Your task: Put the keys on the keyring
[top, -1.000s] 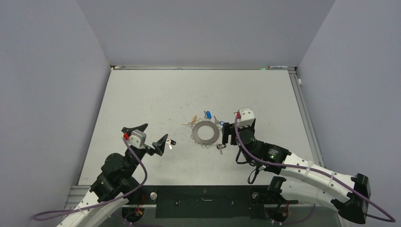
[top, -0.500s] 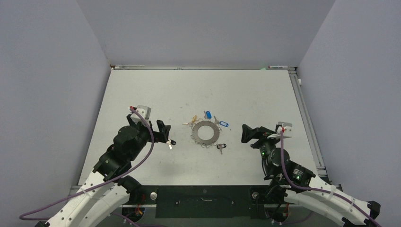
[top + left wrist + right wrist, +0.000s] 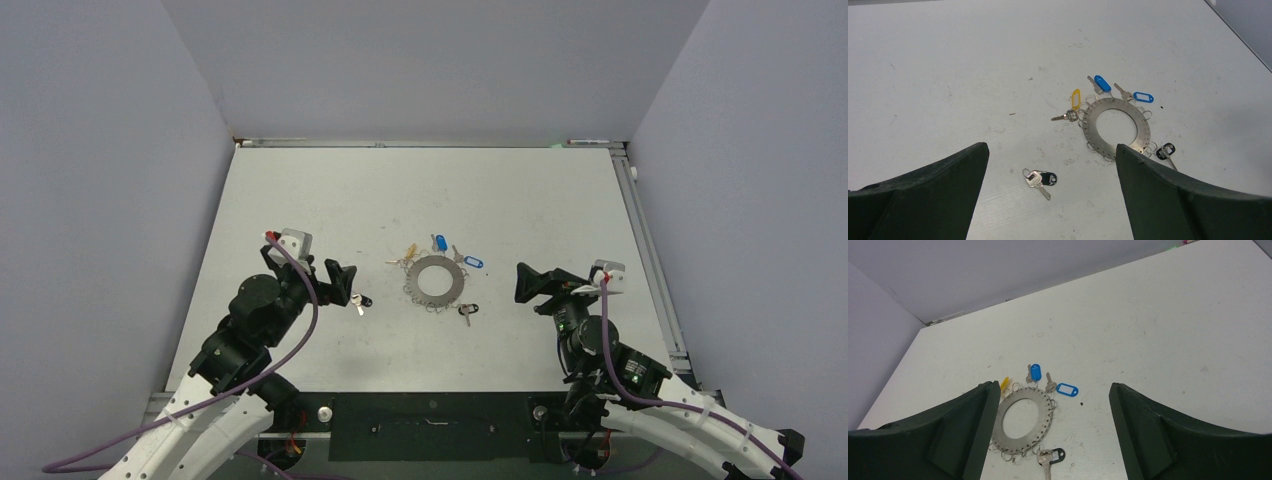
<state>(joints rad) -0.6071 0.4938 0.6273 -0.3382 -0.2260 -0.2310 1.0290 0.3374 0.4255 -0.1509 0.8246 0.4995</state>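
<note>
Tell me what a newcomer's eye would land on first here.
The keyring lies mid-table, with blue- and yellow-tagged keys fanned along its far edge. A black-tagged key lies apart on the ring's left side, in front of the left fingers. Those and the right fingers stand wide open and empty, one on each side of the ring.

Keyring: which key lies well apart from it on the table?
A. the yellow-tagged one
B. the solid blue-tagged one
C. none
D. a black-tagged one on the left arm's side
D: a black-tagged key lies alone, well clear of the keyring.
</note>
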